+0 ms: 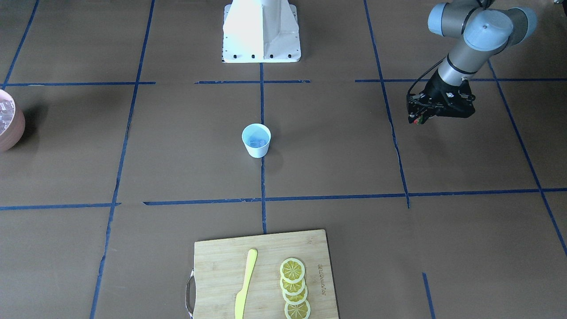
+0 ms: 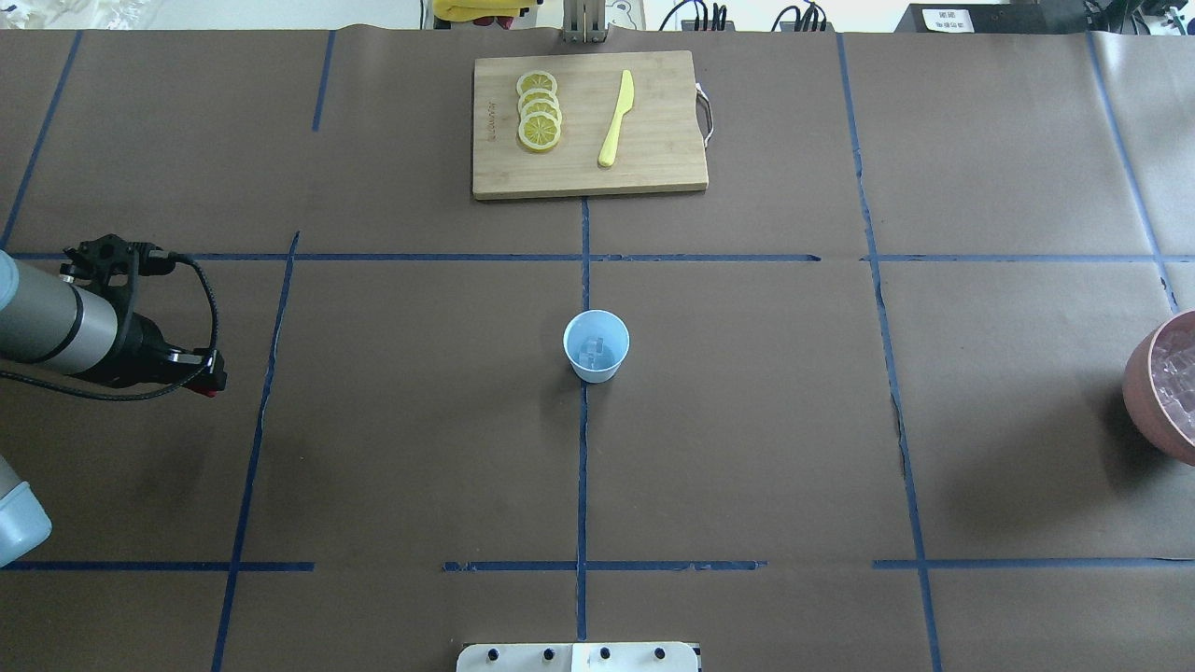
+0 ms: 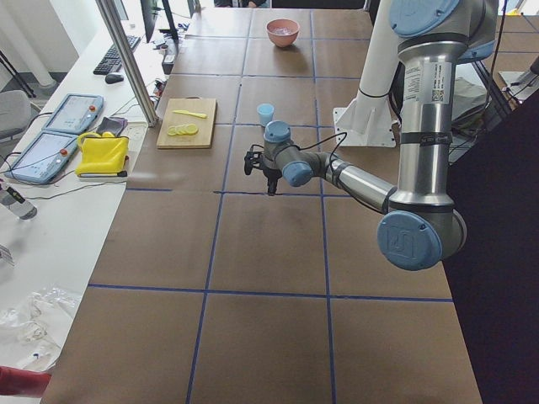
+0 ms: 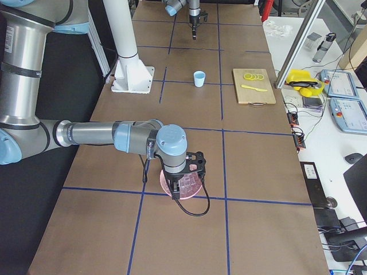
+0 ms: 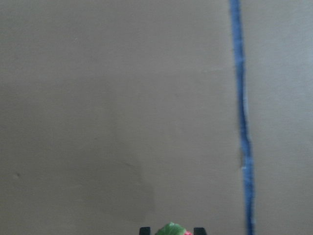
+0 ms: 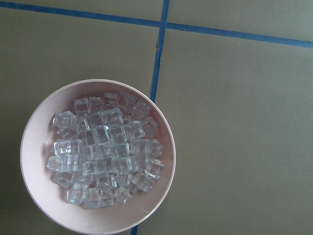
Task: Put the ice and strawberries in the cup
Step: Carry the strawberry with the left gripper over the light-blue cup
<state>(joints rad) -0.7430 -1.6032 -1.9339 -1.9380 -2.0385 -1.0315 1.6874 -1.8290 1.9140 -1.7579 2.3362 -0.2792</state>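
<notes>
One left claw [image 1: 417, 119] pointing down, seemingly pinching strawberry [image 5: 171, 229], right claw [image 4: 182, 189] over ice [image 6: 102, 152], grip unreadable

A rectangular bamboo cutting board [image 2: 579, 177] with a metal handle lies on the brown paper-covered surface [image 2: 747, 420], which is gridded with blue tape lines [image 2: 583, 467]. On the board, a yellow plastic knife [image 2: 616, 119] lies between four overlapping lemon slices [image 2: 540, 110] and the handle. A pinkish-brown round bowl [image 2: 1141, 397] sits well apart from the board.

Left grey arm [image 2: 56, 322] level, black two-finger gripper [image 1: 417, 118] pointing down, clamped on a tiny red green-topped strawberry [image 5: 171, 228]. Right grey arm [image 4: 92, 134] stretched low, wrist down; its black gripper [image 4: 186, 182] can't be read as parted or closed.
</notes>
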